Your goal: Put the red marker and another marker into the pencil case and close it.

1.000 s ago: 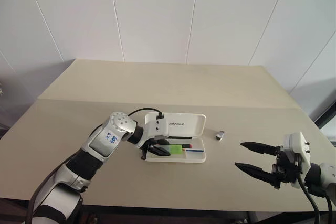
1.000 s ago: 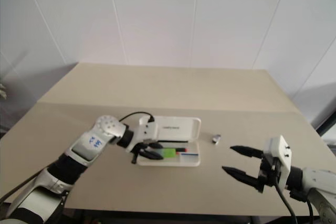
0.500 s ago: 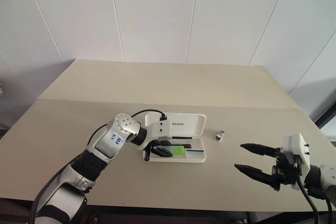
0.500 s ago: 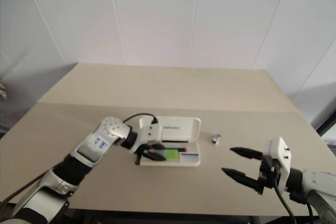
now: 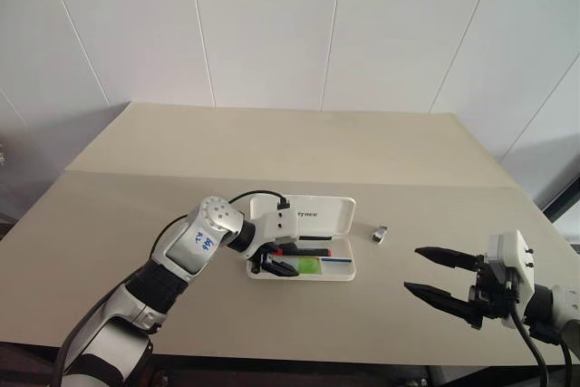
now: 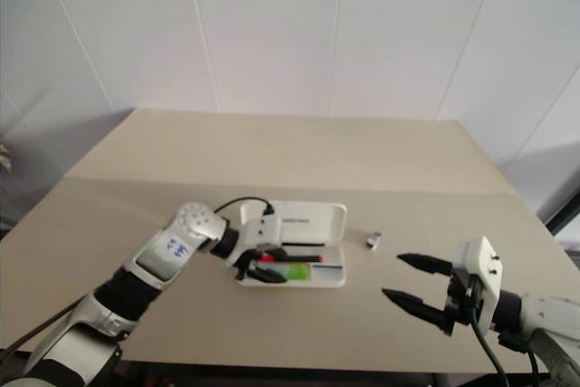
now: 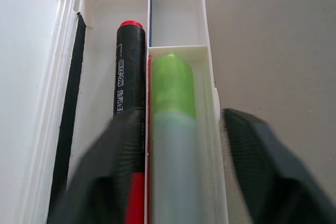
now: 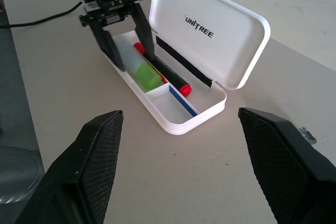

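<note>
The red marker (image 7: 129,72) lies in the pencil case (image 8: 178,121), in the long compartment next to the hinge, its red end toward the far end wall. The green highlighter (image 7: 173,129) lies just beside it in the front compartment, with only a thin divider between them. The lid stands open, tilted back, so both pens look stowed and closing is what remains.

The left gripper (image 7: 181,145) hangs over the tray with its fingers apart, straddling the highlighter without gripping it: one finger sits over the red marker, the other outside the front wall. The right gripper (image 5: 442,280) hovers above the desk (image 5: 272,147), well clear of the case, fingers spread wide and empty.

The risk, as I judge it, is on the way out: a finger lifting carelessly could catch the highlighter or the front wall and drag the light case across the desk. A lid pushed down on a pen riding over the divider would not latch.

The left wrist view shows each pen in its own compartment. The right wrist view shows the raised lid with its lettering and hinge. The head views place a small grey metal piece (image 5: 380,234) on the desk nearby.
</note>
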`<control>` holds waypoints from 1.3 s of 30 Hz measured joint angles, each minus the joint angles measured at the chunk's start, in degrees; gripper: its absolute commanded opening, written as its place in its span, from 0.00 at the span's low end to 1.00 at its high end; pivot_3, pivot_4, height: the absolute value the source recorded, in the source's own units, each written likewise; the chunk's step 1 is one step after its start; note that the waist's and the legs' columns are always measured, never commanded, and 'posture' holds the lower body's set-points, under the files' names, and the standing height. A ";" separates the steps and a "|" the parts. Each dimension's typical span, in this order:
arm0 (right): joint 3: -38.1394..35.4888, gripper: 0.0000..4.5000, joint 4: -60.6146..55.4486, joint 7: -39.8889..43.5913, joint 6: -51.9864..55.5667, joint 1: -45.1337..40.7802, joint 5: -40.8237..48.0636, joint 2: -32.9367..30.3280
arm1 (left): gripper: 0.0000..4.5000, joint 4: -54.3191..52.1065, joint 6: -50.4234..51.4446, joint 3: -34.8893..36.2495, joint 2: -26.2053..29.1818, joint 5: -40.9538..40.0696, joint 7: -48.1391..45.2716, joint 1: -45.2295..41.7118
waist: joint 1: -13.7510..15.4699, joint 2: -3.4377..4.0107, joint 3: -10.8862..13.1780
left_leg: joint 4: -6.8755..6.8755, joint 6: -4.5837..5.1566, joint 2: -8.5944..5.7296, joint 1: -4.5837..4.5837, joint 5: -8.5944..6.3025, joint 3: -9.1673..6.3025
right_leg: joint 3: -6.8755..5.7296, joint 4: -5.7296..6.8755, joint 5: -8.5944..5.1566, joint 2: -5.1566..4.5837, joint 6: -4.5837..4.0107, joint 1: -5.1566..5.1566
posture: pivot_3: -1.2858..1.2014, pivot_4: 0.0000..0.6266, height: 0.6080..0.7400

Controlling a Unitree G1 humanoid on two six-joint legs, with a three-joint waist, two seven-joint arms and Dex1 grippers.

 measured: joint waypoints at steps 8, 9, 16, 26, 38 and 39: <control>0.00 1.00 0.00 -0.07 0.00 0.00 0.00 0.00 | 0.98 0.00 0.55 0.02 -0.09 -0.04 0.01 0.00 | 0.00 0.00 0.00 | 0.00 0.00 0.00 0.00 0.00 0.00 | 0.00 0.00 0.00 0.00 0.00 0.00 | 0.52 0.24 1.00; 0.00 1.00 0.00 -0.08 0.00 0.00 0.00 0.00 | 0.98 -0.01 0.68 0.04 -0.09 -0.07 0.01 0.00 | 0.00 0.00 0.00 | 0.00 0.00 0.00 0.00 0.00 0.00 | 0.00 0.00 0.00 0.00 0.00 0.00 | 0.52 0.24 1.00; 0.16 1.00 0.07 -1.17 -0.08 -0.69 -0.53 0.77 | 0.98 0.02 0.05 1.89 -0.89 -0.58 1.38 0.03 | 0.00 0.00 0.00 | 0.01 0.00 0.00 0.00 0.00 0.00 | 0.00 0.00 0.00 0.00 0.00 0.00 | 0.52 0.24 1.00; 9.70 1.00 9.38 -15.34 -6.19 -9.35 -16.80 10.71 | 0.98 -2.41 -13.83 14.03 -4.17 -12.40 -0.55 9.28 | -0.21 0.00 0.00 | 0.00 -0.01 0.00 0.06 0.01 0.01 | 0.00 0.10 0.02 0.00 0.02 -0.01 | 0.52 0.24 1.00; 17.16 1.00 21.53 -39.41 -7.39 -22.64 -30.28 30.62 | 0.98 -0.73 -18.90 27.94 1.36 -28.52 -12.11 15.29 | -1.49 0.02 -0.01 | -0.10 -0.04 0.00 0.10 0.12 -0.02 | -0.02 0.18 0.10 -0.01 -0.10 -0.03 | 0.52 0.24 1.00; 17.30 1.00 21.69 -40.34 -7.30 -22.95 -30.28 31.67 | 0.98 -0.05 -19.09 28.15 2.49 -28.48 -12.81 15.60 | -1.52 0.02 -0.01 | -0.11 -0.04 0.00 0.08 0.12 -0.02 | -0.02 0.17 0.10 -0.01 -0.09 -0.03 | 0.52 0.24 1.00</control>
